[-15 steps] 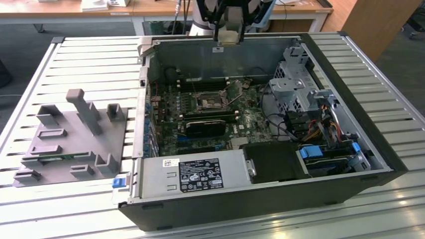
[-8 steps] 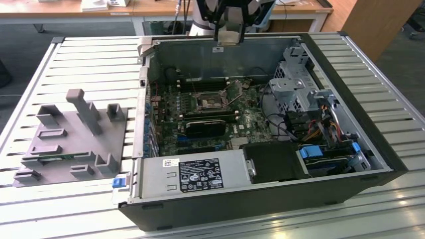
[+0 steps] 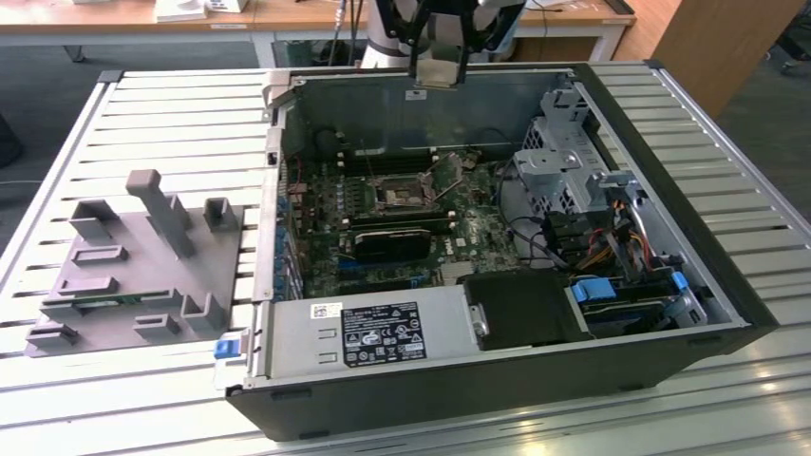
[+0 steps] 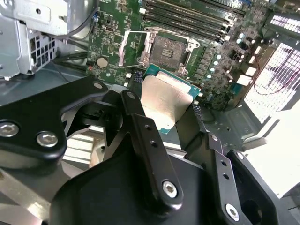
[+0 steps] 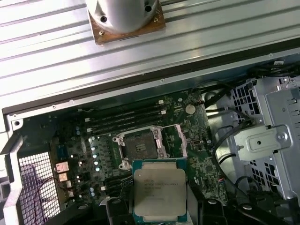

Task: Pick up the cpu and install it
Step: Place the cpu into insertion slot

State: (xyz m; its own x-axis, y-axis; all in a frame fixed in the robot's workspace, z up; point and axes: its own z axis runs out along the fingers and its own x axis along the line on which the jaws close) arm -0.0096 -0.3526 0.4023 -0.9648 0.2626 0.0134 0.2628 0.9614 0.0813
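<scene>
Exterior view first, from its left: a grey fixture (image 3: 133, 271) of blocks and posts lies on the slatted counter (image 3: 165, 123). Just beside it, toward the exterior view's right, an open case (image 3: 507, 380) lies on its side. Near the case's front edge sits a power supply (image 3: 367, 332). Behind that is the green board (image 3: 438, 252), which carries a black block (image 3: 393, 242) and a socket (image 3: 403, 193) whose frame is swung open.

Above the case's far wall hangs the claw (image 3: 440, 59). It is closed on the cpu (image 3: 438, 74), which is well apart from the board below. Further to the exterior view's right stand a metal drive cage (image 3: 564, 152) and a bundle of coloured cables (image 3: 609, 237).

In the second wrist view the claw (image 4: 164, 119) has its black fingers (image 4: 136, 112) pressed against two opposite edges of the cpu (image 4: 164, 105). The silver top and green border show between them. The socket (image 4: 161, 49) lies beyond the cpu, uncovered.

In the first wrist view the cpu (image 5: 159, 190) is held flat in the claw (image 5: 161, 216), metal top toward the camera. It appears just beside the socket (image 5: 140, 147) and not touching it.
</scene>
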